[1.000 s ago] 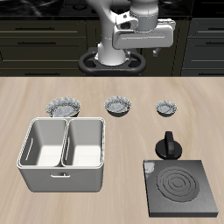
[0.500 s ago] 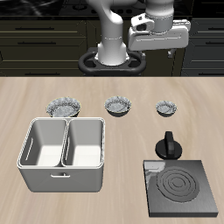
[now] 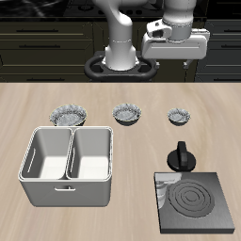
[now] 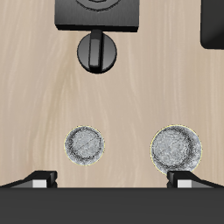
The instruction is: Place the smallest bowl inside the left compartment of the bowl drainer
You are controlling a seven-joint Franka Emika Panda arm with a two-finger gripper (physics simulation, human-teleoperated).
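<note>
row near table's back: widest dark blue-grey patterned bowl (image 3: pixel 68 116), mid-sized patterned bowl (image 3: pixel 128 114), smallest dark blue-grey speckled-rim bowl (image 3: pixel 178 117), well apart | light grey two-well bowl drainer (image 3: pixel 69 192) in front of the widest bowl | black square stove plate (image 3: pixel 195 202) at front edge | black round knob (image 3: pixel 181 157) just behind the plate

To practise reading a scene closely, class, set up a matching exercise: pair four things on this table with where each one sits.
Things:
1. smallest dark blue-grey patterned bowl
2. widest patterned bowl
3. light grey two-well bowl drainer
4. black square stove plate

Places:
A. just behind the drainer
B. at the table's front edge, with a black knob behind it
C. end of the bowl row, behind the black knob
D. at the front, both wells empty

Pairs: 1-C, 2-A, 3-D, 4-B
</note>
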